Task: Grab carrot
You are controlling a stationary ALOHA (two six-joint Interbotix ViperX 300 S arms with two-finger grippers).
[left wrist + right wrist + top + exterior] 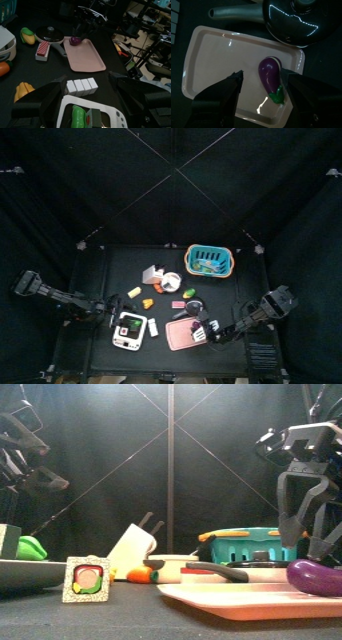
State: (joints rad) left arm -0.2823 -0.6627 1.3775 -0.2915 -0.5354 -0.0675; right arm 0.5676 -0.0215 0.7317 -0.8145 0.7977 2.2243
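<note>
The carrot (166, 283) is a small stubby orange piece lying left of the blue basket (207, 258). In the front view the carrot (138, 574) lies low beside a white block, and in the left wrist view the carrot (3, 68) shows at the picture's edge. My left gripper (90, 107) is open wide above a white box with a green item, nearer the table's front than the carrot and well apart from it. My right gripper (264, 85) is open, with its jaws on either side of a purple eggplant (271, 72) on the pink board (218, 55).
A green-yellow corn piece (189, 291) lies right of the carrot. A black pan (52, 34) and a red-and-white striped piece (43, 50) sit between carrot and board. A yellow item (23, 90) and a white sliced block (81, 86) lie near my left gripper.
</note>
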